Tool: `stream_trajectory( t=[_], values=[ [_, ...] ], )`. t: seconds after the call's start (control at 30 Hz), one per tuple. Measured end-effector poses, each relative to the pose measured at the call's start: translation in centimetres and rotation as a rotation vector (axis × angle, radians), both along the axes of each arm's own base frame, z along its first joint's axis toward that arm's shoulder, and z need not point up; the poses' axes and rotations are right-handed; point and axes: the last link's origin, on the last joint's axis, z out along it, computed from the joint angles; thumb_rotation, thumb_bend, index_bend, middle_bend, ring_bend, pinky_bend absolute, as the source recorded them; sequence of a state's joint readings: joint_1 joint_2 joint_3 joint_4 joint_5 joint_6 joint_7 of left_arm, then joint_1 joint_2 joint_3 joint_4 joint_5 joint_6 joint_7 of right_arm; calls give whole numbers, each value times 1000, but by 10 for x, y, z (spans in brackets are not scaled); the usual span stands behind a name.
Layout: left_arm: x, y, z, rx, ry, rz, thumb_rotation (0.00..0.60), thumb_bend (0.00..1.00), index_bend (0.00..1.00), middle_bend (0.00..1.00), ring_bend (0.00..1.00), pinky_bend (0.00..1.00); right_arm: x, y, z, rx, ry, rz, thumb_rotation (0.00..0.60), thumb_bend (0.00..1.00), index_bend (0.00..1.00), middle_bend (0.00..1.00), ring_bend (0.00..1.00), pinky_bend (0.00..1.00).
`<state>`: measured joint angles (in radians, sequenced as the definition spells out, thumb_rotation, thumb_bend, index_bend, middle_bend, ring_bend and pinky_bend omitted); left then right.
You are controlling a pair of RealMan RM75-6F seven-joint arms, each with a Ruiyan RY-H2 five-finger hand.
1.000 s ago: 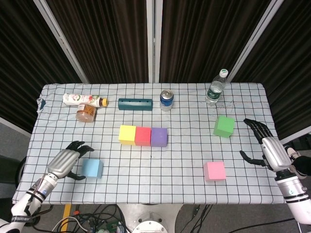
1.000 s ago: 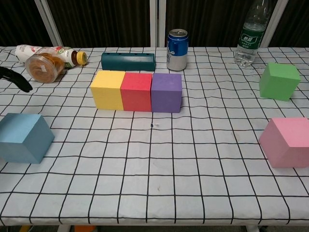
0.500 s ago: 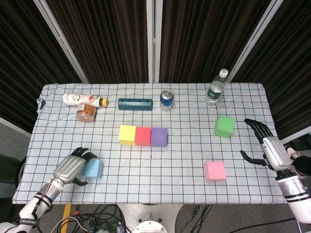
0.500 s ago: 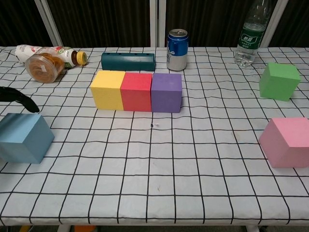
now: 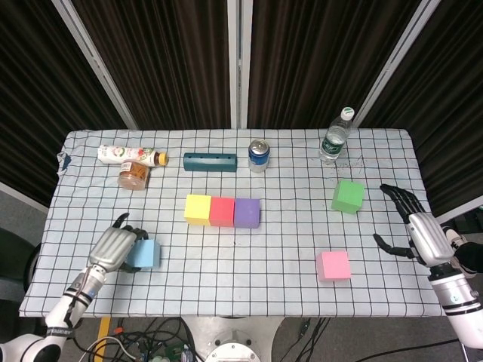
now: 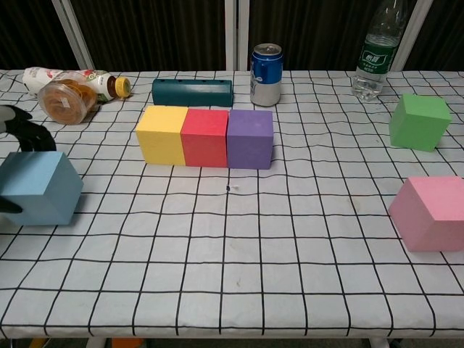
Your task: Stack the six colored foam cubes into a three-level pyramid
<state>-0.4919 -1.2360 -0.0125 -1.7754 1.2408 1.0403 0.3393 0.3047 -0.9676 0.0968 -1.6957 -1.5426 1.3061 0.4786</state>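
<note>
Yellow (image 5: 198, 209), red (image 5: 222, 211) and purple (image 5: 247, 213) cubes stand side by side in a row at the table's middle. The green cube (image 5: 348, 196) sits to the right of the row, with the pink cube (image 5: 333, 265) nearer the front. My left hand (image 5: 113, 247) wraps the light blue cube (image 5: 145, 254) at the front left. In the chest view its fingers (image 6: 18, 127) reach over the blue cube (image 6: 40, 187) from behind, with the thumb at the cube's front left. My right hand (image 5: 416, 226) hovers open near the right edge, beside the green cube, holding nothing.
At the back stand a blue can (image 5: 259, 154), a clear water bottle (image 5: 336, 137) and a teal block (image 5: 210, 161). A lying drink bottle (image 5: 130, 154) and a jar (image 5: 133, 176) are at the back left. The checked cloth (image 5: 249, 256) covers the table.
My left hand moved right and closed around the blue cube, which has shifted slightly up and away from the front edge. The right hand has stayed put.
</note>
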Motion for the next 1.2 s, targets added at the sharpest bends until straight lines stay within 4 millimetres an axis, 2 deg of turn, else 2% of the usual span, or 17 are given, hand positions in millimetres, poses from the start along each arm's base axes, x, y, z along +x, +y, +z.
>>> stream_trajectory(
  t=[0.2,0.33,0.57,0.77,0.87,1.2],
  values=[
    [39,37,20,42,-95,-45,600,0,461,525,356,58,1,1,0,-2,0,-2,600,264,0,61,0,0],
    [69,61,25,33,-139,-66,600,0,460,523,356,58,1,3,2,-11,3,-3,600,263,0,61,0,0],
    [122,98,17,-30,-119,-123,600,0,455,520,355,58,0,6,6,-17,6,-8,600,263,0,60,0,0],
    [157,118,6,-32,-35,-174,600,0,454,518,355,56,0,8,7,-19,8,-10,600,263,0,61,0,0],
    [170,126,0,-26,1,-184,600,0,453,517,355,54,-1,8,7,-18,5,-15,600,263,0,61,0,0],
    [182,139,-13,-50,39,-91,600,0,449,514,355,56,-2,9,7,-19,2,-18,600,263,0,60,0,0]
  ],
)
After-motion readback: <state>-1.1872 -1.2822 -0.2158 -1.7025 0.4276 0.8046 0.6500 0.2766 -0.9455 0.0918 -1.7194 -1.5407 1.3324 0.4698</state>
